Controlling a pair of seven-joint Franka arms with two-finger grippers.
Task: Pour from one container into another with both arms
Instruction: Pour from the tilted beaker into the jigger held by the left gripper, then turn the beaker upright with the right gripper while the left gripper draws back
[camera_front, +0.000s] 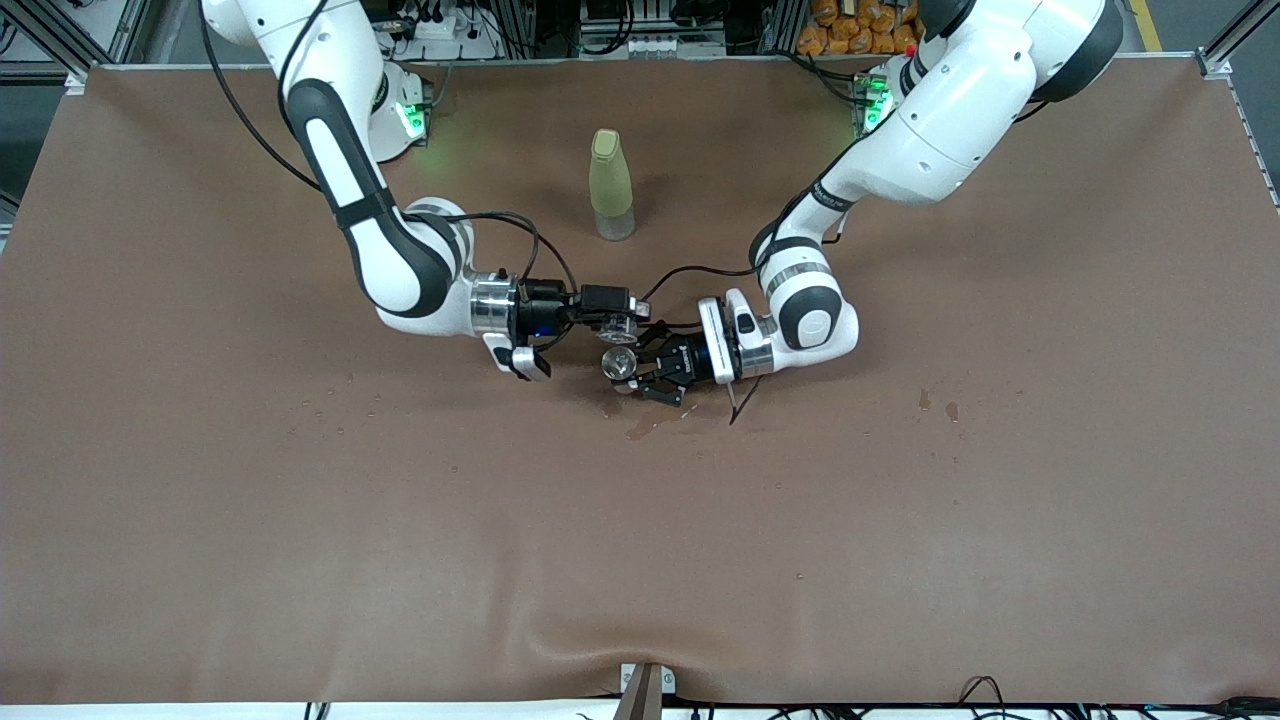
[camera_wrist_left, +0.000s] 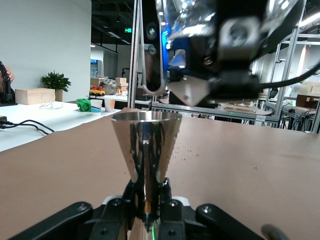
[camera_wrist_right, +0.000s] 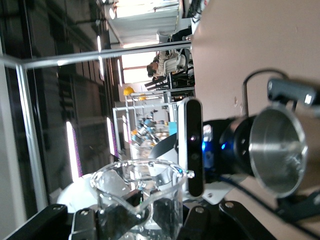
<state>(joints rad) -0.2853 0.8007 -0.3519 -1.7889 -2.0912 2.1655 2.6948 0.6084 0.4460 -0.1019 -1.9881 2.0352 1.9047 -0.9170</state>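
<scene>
Front view: right pincer (camera_front: 622, 312) pinches tilted glass beaker (camera_wrist_right: 137, 197) over left pincer's (camera_front: 640, 378) gripped steel cup (camera_wrist_left: 145, 150).

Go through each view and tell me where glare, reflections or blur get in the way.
Front view: even light, soft shadows, green LED glow at both bases. Left wrist view: the steel measuring cup held by the left gripper mirrors its surroundings in streaks; the glass beaker above is blurred. Right wrist view: bright windows wash out; the glass beaker in the right gripper glints.
</scene>
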